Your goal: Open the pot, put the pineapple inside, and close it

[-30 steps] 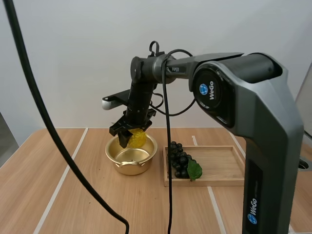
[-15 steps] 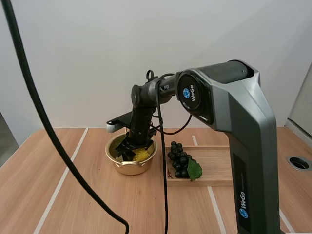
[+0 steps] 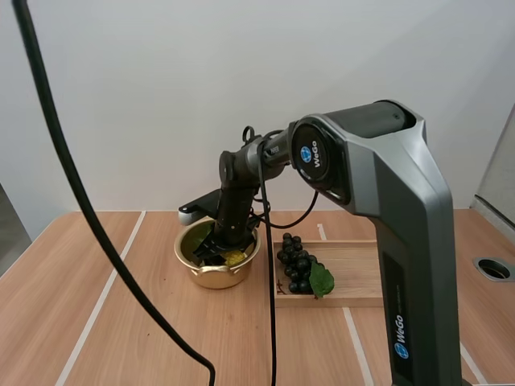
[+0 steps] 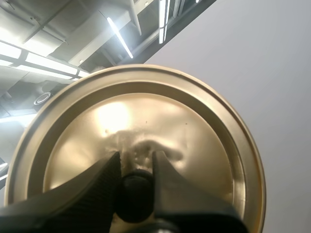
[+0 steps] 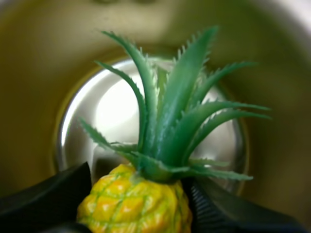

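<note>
The gold pot [image 3: 211, 277] stands open on the table, left of the tray. My right gripper [image 3: 213, 252] reaches down inside it, shut on the yellow pineapple [image 3: 234, 257]. In the right wrist view the pineapple [image 5: 133, 201] with its green crown sits between the two black fingers of my right gripper [image 5: 138, 194], low above the shiny bottom and ringed by the pot's wall [image 5: 39, 97]. In the left wrist view my left gripper [image 4: 136, 162] pinches the black knob [image 4: 135, 191] of the gold lid [image 4: 160, 126], whose top side faces the camera.
A wooden tray [image 3: 362, 265] lies to the right of the pot, with a bunch of dark grapes [image 3: 296, 264] and a green leaf at its left end. A round hole [image 3: 492, 268] sits in the table at the far right. Bare wood stretches left of the pot.
My right gripper has gone down with the pineapple, from above the pot's rim to inside the pot. The pot and the tray have stayed put.
</note>
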### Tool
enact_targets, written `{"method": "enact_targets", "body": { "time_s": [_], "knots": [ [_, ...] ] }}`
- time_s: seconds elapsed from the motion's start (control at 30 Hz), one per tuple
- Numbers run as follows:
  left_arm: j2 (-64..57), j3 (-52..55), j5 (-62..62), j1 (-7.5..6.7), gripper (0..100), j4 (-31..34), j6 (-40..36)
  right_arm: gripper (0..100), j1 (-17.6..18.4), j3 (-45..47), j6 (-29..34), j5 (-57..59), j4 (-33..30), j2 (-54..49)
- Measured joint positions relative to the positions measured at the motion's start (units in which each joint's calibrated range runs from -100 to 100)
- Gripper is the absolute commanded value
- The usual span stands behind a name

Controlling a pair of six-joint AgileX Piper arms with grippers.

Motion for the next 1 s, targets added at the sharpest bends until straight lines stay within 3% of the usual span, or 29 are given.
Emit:
{"method": "enact_targets", "body": {
  "time_s": [0.23,0.33,0.47,0.5,1.0],
  "knots": [
    [0.0,0.0,0.0,0.0,0,0.0,0.0,0,0.0,0.2,0.0,-1.5,-0.5,0.0],
    [0.0,0.0,0.0,0.0,0,0.0,0.0,30,0.0,0.2,0.0,-1.5,-0.8,0.0],
    [0.0,0.0,0.0,0.0,0,0.0,0.0,93,0.0,0.2,0.0,-1.5,-1.0,0.0],
    [0.0,0.0,0.0,0.0,0,0.1,0.0,100,0.0,0.2,0.0,-1.5,-1.0,0.0],
    [0.0,0.0,0.0,0.0,0,0.9,0.0,100,0.1,0.1,0.0,1.3,-2.0,-2.3]
  ]
}}
